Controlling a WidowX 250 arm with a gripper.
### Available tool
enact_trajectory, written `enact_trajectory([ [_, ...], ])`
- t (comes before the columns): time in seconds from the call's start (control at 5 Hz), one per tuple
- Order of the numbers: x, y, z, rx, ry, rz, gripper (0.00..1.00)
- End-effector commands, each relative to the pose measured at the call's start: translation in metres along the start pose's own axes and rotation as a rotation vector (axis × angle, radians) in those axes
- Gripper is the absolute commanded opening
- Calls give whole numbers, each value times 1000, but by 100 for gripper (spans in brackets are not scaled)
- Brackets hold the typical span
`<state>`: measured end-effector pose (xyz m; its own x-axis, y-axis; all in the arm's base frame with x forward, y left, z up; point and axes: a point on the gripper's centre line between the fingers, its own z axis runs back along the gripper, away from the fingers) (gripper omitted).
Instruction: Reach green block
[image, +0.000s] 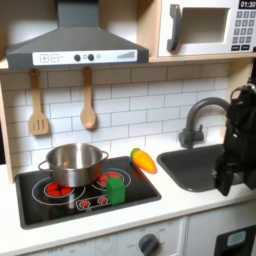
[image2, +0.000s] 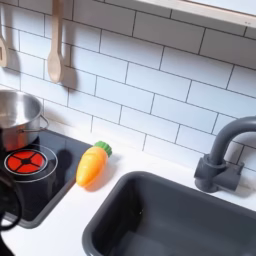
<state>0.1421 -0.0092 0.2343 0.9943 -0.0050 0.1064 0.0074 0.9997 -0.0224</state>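
In the first exterior view the green block (image: 116, 189) stands upright on the black stovetop (image: 60, 203), at its front right, just in front of the steel pot (image: 72, 163). The black arm hangs over the sink at the first exterior view's right, and its gripper (image: 225, 181) points down, far to the right of the block and apart from it. The fingers are open. Nothing shows between them.
An orange carrot (image: 144, 160) (image2: 91, 165) lies on the counter between stove and sink (image: 200, 166) (image2: 170, 218). A dark faucet (image: 205, 118) (image2: 224, 160) rises behind the sink. Wooden utensils (image: 88, 108) hang on the tiled wall.
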Motion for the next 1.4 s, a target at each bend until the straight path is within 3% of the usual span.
enact_trajectory([
  [0.0, 26, 21, -2, 46, -19, -17, 100],
  [1.2, 99, 67, -19, 85, -45, 32, 100],
])
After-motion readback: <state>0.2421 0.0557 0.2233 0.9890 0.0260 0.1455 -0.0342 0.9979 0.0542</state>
